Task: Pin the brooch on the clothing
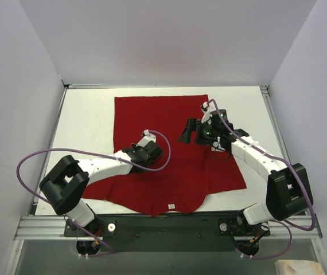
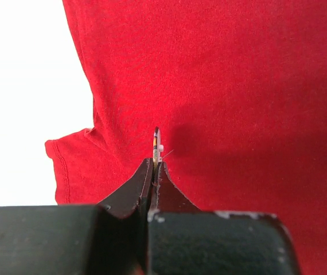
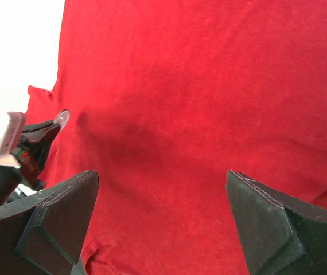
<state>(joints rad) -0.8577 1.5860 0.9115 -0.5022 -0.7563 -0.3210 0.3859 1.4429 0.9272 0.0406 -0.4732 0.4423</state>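
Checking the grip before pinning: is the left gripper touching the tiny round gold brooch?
Touching. The left wrist view shows the left gripper pinching the tiny gold brooch edge-on between its fingertips.

My left arm and right arm wear white shells between bulky black joints, each trailing a looping purple cable and ending in black wedge-shaped fingers.

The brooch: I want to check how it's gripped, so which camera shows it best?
Left wrist: the brooch stands edge-on, pinched at the tips of the left gripper, above the red T-shirt. Right wrist shows it only small, towards the left side. In the top view it cannot be made out.
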